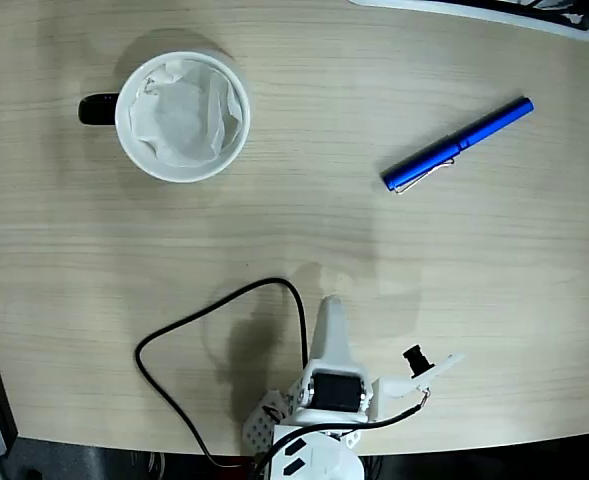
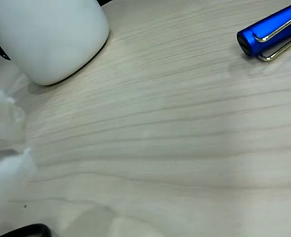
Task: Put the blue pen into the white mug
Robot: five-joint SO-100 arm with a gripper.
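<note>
The blue pen (image 1: pixel 458 146) lies on the table (image 1: pixel 294 250), well apart from the gripper (image 1: pixel 330 312), up and to the right of it in the fixed view. The white mug (image 1: pixel 182 116) stands up-left of the fingers. I cannot tell whether the fingers are parted or closed.

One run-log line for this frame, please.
phase: pre-reach | blue pen: lying on table, right of white mug, untouched | mug: upright, paper-lined | hand: near base, empty

1 blue pen (image 1: pixel 458 146), 1 white mug (image 1: pixel 182 116) with 1 paper lining (image 1: pixel 184 118), 1 robot arm (image 1: pixel 331 390), 1 black cable (image 1: pixel 204 340), 1 desk (image 1: pixel 304 250).
</note>
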